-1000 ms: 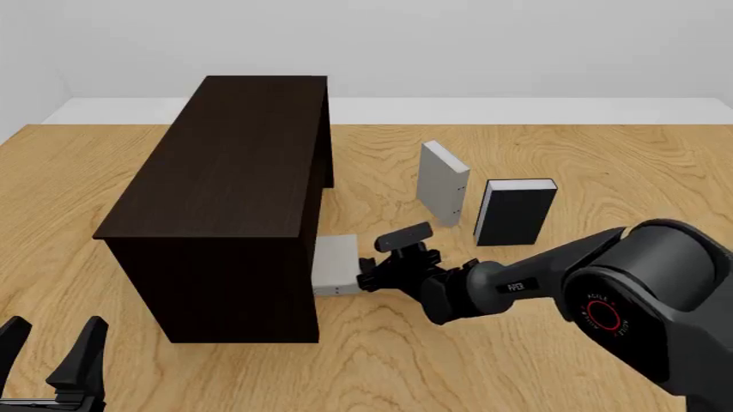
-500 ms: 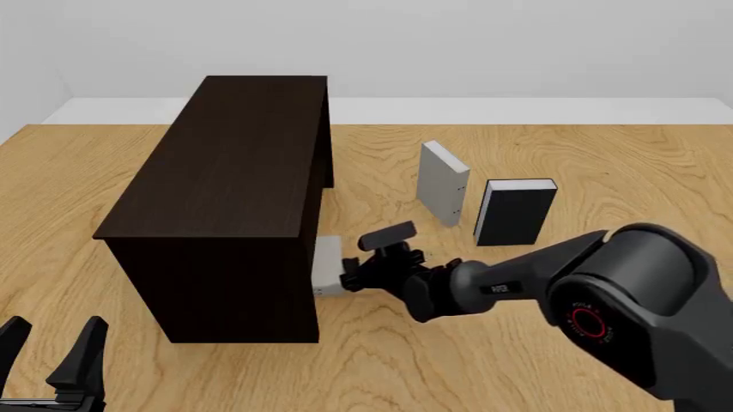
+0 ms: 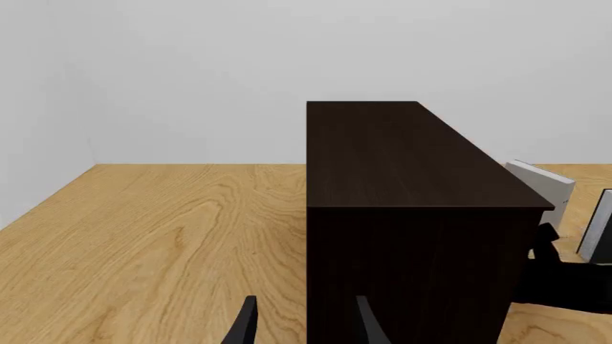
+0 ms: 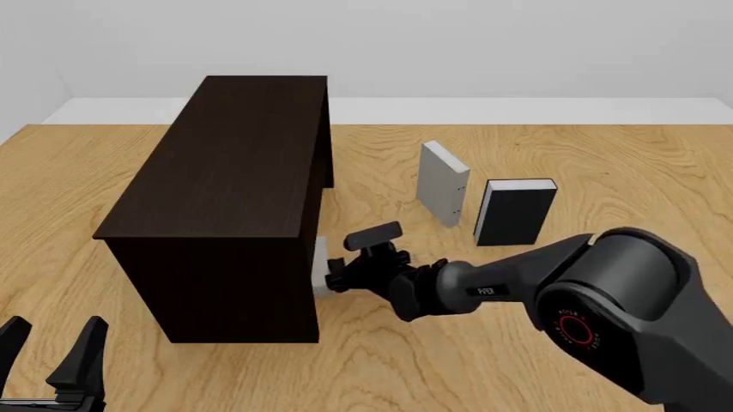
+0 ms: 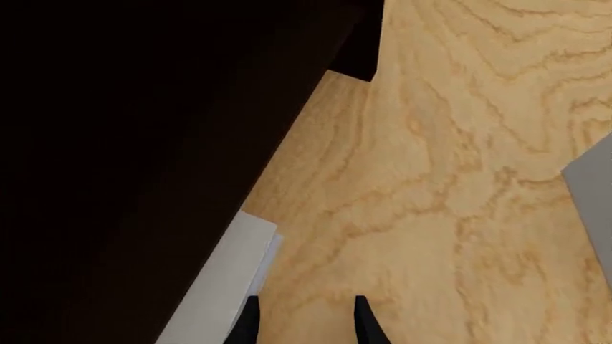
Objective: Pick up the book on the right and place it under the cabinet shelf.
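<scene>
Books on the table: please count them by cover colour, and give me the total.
Light grey books: 2, one standing upright and one lying flat, mostly pushed under the cabinet, at the right pincer.
Black-covered books: 1.
Total: 3 books.

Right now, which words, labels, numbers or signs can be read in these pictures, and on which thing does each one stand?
"PIPER": white letters on the right arm forearm, small but readable in the front view.
Red ring mark with letters on the same arm's big joint: too small to read.
The books and the cabinet shelf: no text visible.
</scene>
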Action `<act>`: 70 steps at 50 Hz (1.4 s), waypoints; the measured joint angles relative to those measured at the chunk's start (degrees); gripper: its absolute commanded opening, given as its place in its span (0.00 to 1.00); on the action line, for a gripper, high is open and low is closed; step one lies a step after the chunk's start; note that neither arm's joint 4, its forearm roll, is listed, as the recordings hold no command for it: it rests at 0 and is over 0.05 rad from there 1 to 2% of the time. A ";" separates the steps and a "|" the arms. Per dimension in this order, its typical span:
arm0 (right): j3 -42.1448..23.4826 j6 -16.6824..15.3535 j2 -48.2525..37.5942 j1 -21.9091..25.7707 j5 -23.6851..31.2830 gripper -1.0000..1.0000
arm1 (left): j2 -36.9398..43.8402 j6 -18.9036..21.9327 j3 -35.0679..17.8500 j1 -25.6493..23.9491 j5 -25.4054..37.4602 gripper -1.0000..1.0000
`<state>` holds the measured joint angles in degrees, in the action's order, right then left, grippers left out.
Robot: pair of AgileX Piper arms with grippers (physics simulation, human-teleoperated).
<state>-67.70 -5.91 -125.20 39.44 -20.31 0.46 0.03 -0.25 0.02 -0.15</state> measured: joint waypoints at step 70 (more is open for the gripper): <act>-1.85 -3.91 -0.95 2.29 0.30 1.00 | 0.05 0.05 0.00 -0.01 0.00 1.00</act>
<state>-69.55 -9.83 -126.15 41.72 -20.01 0.52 0.07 -0.25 0.01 -0.15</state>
